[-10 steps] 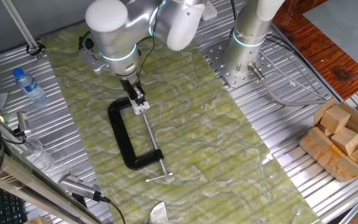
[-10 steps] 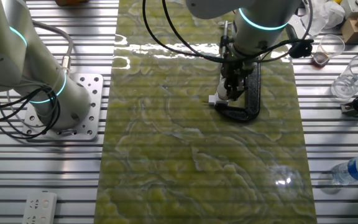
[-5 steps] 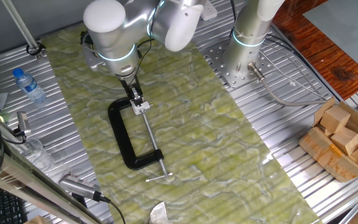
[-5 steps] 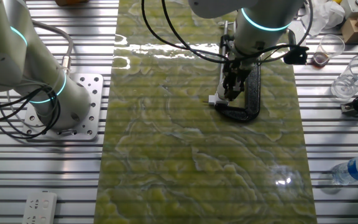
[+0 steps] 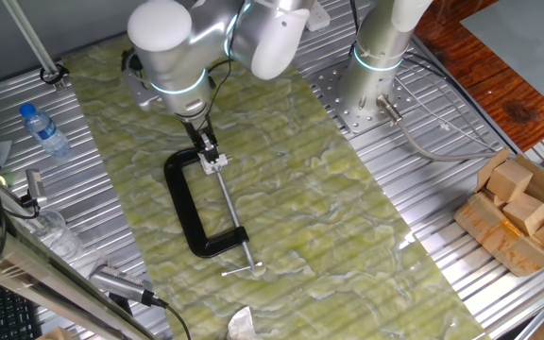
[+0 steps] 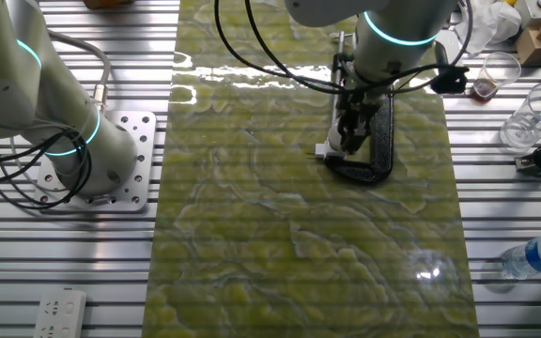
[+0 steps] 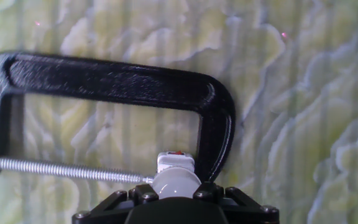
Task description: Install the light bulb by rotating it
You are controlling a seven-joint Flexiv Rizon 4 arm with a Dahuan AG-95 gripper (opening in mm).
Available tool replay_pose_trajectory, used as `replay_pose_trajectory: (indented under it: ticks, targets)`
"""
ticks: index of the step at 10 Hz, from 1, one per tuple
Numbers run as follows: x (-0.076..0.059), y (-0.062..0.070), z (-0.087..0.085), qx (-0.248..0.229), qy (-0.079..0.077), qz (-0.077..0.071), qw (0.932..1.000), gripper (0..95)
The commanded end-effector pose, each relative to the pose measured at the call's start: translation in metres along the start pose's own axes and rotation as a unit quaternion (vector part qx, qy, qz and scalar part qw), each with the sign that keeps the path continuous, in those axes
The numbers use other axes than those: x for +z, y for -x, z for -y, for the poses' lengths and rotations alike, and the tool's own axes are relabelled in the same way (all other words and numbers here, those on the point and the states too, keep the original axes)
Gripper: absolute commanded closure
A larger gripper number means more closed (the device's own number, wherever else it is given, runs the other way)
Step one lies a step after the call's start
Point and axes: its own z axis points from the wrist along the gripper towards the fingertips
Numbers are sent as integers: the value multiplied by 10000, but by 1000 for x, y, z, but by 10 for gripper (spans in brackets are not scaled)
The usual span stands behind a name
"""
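Note:
The light bulb point(image 7: 176, 180) is a small white rounded piece. It sits between my fingers at the bottom of the hand view, against the inner end of the black C-clamp point(image 7: 117, 81), where the steel screw point(image 7: 67, 169) meets it. My gripper point(image 5: 211, 154) points down onto that end of the C-clamp point(image 5: 182, 203) and is shut on the bulb point(image 5: 218, 162). In the other fixed view my gripper point(image 6: 347, 143) stands over the C-clamp point(image 6: 381, 131), with the white bulb piece point(image 6: 323, 150) at its left.
A second arm's base point(image 5: 376, 85) is bolted at the back, and it also shows in the other fixed view point(image 6: 92, 160). A water bottle point(image 5: 43, 129) lies off the mat. A box of wooden blocks point(image 5: 522, 212) stands at the right. Plastic cups point(image 6: 533, 117) stand beside the mat.
My hand has turned slightly about its own axis over the bulb. The clamp and the bulb have stayed in place.

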Motion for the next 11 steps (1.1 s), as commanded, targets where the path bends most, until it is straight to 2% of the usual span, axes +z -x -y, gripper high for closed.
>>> replay_pose_trajectory:
  ticks: [1,2,3,5,6,7,9,11]
  targets:
    - [-2,0,0,-941,67,45,9955,380]
    - [-3,-1,0,-1357,69,66,9907,380]
    - [-4,-1,0,-1977,62,143,9801,380]
    - [-4,-1,0,-2653,5,315,9637,380]
    - [-4,-1,0,-2892,-18,350,9566,380]
    - [-4,-1,0,-3039,-29,377,9520,380]
    - [-3,-1,0,-3298,69,432,9430,380]
    - [-3,-1,0,-3400,92,424,9394,380]
